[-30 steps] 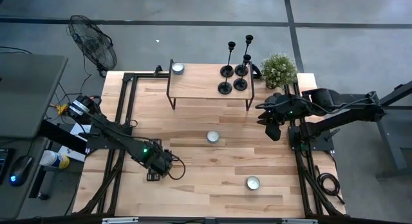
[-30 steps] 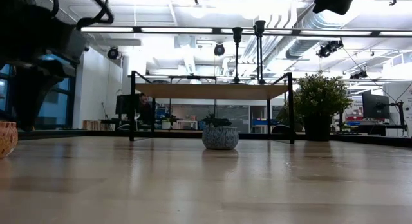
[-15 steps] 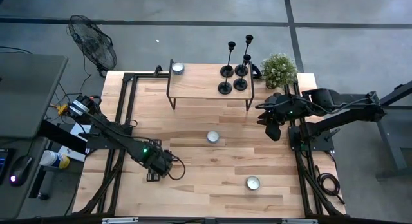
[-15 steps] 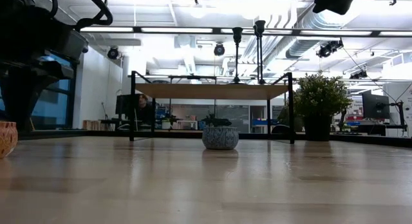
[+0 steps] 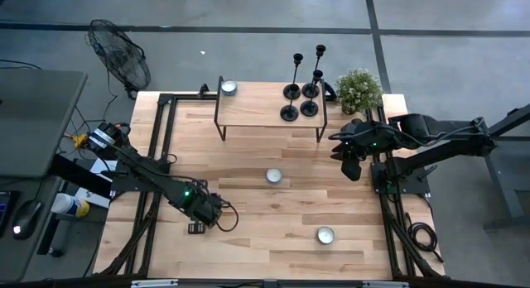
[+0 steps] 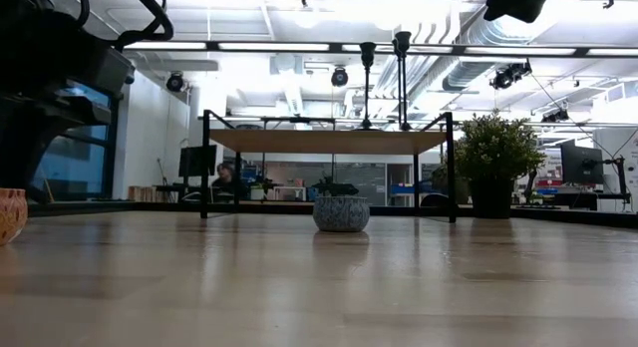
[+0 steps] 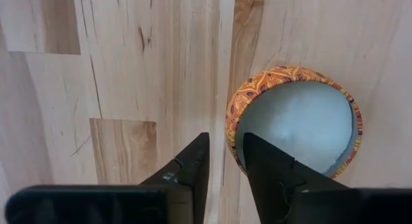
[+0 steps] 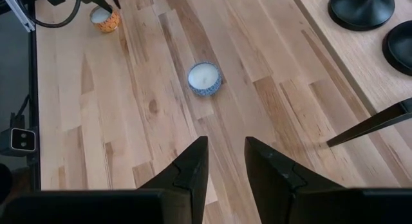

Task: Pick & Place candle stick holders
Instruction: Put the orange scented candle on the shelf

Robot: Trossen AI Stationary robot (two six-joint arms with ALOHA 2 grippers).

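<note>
Several black candle stick holders [image 5: 302,89] stand by their disc bases on a raised wooden shelf [image 5: 248,114] at the table's far side. Two of these bases [image 8: 360,8] show in the right wrist view. My left gripper [image 5: 197,228] points straight down at the near left over an orange patterned tealight cup [image 7: 293,124]. Its fingers stand a little apart, either side of the cup's rim. My right gripper [image 5: 348,165] hangs above the table's right side, empty, with a narrow gap between its fingers [image 8: 193,156]. My left gripper comes from above, one finger [image 7: 257,159] over the cup's inside and the other outside its rim [image 7: 232,137]. The cup sits upright on the table. I cannot tell whether either finger touches the rim.
A blue-grey tealight [image 5: 274,176] sits mid-table, another [image 5: 325,234] near the front right, and a third [image 5: 228,88] on the shelf's left end. A potted plant [image 5: 358,89] stands right of the shelf. Bare wood lies between the tealights.
My left gripper has stayed in place over the orange cup and has drawn its fingers closer together. The cup and the candle stick holders have not moved.
</note>
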